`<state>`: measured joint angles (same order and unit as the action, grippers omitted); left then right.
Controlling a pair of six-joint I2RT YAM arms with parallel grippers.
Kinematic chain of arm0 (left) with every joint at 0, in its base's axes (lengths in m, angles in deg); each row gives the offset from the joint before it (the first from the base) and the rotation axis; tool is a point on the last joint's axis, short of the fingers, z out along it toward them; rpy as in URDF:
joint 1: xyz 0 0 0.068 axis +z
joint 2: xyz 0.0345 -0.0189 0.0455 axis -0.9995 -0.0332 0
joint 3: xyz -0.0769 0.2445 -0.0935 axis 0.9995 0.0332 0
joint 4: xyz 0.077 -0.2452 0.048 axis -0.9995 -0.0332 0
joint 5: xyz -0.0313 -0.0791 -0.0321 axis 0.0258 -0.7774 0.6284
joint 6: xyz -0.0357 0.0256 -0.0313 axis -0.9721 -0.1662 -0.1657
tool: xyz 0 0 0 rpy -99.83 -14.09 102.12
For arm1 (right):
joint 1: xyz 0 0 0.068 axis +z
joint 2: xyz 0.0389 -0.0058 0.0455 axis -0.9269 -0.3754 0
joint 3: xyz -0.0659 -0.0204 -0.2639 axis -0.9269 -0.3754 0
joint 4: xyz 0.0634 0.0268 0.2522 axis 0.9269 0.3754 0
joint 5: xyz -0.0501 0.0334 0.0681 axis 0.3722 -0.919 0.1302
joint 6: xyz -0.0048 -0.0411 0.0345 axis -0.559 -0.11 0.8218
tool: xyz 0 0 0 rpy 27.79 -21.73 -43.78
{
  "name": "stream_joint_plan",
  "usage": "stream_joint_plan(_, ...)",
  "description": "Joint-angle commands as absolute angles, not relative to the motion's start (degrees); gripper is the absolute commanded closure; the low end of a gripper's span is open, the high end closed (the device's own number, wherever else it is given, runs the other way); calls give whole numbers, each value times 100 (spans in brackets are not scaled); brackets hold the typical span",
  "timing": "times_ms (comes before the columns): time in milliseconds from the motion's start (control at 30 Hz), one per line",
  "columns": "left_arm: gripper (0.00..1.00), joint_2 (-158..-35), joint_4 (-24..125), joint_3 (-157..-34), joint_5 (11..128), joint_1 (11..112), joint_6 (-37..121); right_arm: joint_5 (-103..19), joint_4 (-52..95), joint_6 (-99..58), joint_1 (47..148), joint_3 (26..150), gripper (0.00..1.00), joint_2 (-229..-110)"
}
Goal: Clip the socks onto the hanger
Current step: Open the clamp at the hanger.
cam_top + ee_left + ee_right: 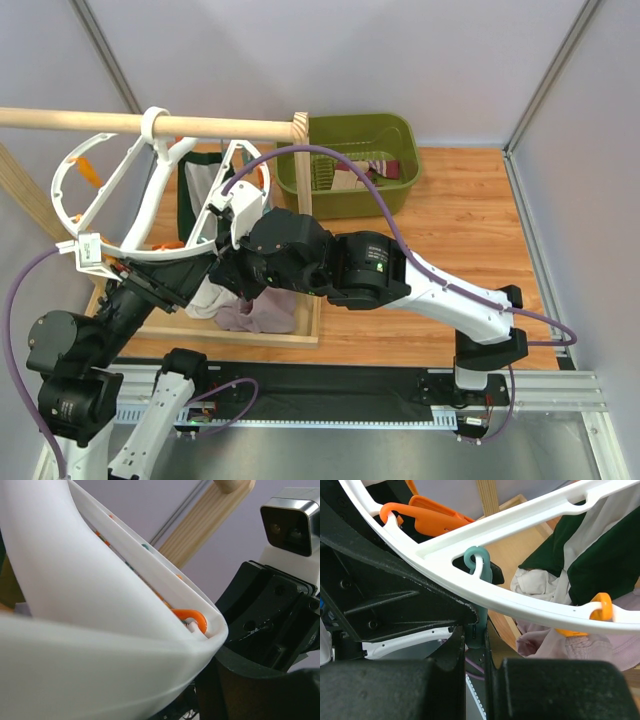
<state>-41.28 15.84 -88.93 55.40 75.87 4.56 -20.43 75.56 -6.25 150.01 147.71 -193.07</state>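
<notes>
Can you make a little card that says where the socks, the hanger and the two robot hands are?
socks: lying in the green basket
hanger: hooked over the wooden rod, tilted
right gripper: shut on a teal clip hanging from the hanger's rim
left gripper: at the hanger's lower rim; hard to tell if it is gripping

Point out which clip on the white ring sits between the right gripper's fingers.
The teal clip, the only one running down into the right gripper; the two orange clips hang clear on either side of it.
</notes>
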Motion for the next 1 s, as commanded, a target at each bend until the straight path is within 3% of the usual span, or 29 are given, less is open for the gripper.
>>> stream_joint_plan(0, 45, -4535, 1424, -8920, 5512, 7588, 431, -2198, 7558, -798, 15197, 14778, 100, -19324)
stream_joint_plan(233, 45, -4737, 1513, -9016, 5424, 7588, 361, -2101, 7610, -815, 15198, 14813, 100, -19403)
stream_joint_plan(400, 59, -4773, 1504, -8964, 5406, 7588, 308, -2101, 7628, -807, 15198, 14910, 100, -19456)
stream_joint_plan(467, 71, -4773, 1452, -8972, 5441, 7588, 334, -2092, 7619, -806, 15198, 14927, 99, -19456)
stream_joint_plan(533, 76, -4720, 1373, -8990, 5529, 7588, 378, -2092, 7628, -807, 15198, 14910, 97, -19447)
stream_joint_plan(600, 92, -4702, 1355, -8990, 5547, 7588, 370, -2040, 7619, -807, 15198, 14875, 91, -19430)
stream_joint_plan(667, 100, -4685, 1337, -8990, 5556, 7588, 361, -2013, 7576, -815, 15206, 14805, 83, -19395)
stream_joint_plan(967, 100, -4571, 1197, -8973, 5635, 7588, 440, -1863, 7443, -816, 15198, 14287, 43, -18973)
